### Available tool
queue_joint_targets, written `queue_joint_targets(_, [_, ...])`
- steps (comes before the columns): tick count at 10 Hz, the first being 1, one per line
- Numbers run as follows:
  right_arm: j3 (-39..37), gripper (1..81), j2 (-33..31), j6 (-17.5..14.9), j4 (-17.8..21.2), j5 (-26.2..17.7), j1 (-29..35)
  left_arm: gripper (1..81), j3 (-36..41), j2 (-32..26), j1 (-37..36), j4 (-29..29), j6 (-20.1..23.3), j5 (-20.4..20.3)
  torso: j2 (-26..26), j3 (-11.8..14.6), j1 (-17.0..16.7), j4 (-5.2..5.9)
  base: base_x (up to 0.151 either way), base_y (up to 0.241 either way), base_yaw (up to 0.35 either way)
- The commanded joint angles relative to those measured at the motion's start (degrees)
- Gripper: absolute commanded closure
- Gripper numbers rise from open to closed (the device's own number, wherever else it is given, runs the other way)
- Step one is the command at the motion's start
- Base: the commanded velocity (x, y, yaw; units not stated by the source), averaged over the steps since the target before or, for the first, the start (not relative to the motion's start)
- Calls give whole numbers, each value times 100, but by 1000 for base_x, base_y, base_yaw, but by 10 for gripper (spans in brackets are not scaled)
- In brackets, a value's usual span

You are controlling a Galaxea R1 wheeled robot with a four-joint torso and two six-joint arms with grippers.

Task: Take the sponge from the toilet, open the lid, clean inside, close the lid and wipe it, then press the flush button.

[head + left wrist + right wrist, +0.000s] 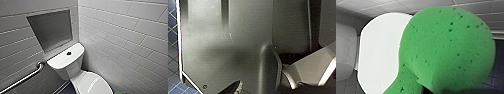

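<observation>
Sponge [446,47]: bright green porous foam, apparently clenched in the right gripper [443,91] at its creased end. Handling, as judged: light, soft, compressible; grip across the narrow waist, firmly enough to prevent slip when wet. Position: held in the air just beside the closed lid [87,83] of the toilet [65,71]. Flush button [68,53] sits centred on the tank top [61,62].

Flush button [68,53] on toilet [65,72], behind lid [90,83]
</observation>
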Motion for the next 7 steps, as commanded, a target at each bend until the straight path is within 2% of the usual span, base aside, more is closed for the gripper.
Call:
queue_joint_targets(1, [1093, 811, -1044, 36, -146, -702, -54, 10, 108, -52, -45, -22, -23, 426, 0, 0, 0, 0, 0, 0, 0])
queue_joint_targets(3, [1393, 811, -1336, 9, -101, -492, -406, 10, 423, -262, -115, -22, -23, 426, 0, 0, 0, 0, 0, 0, 0])
queue_joint_targets(5, [1553, 811, -1433, -52, -163, -35, -863, 10, 1063, -657, -212, -22, -23, 426, 0, 0, 0, 0, 0, 0, 0])
queue_joint_targets(7, [1614, 811, -1547, -70, -110, 37, -1303, 10, 1628, -1044, -318, -30, -32, 426, 0, 2, 0, 0, 0, 0, 0])
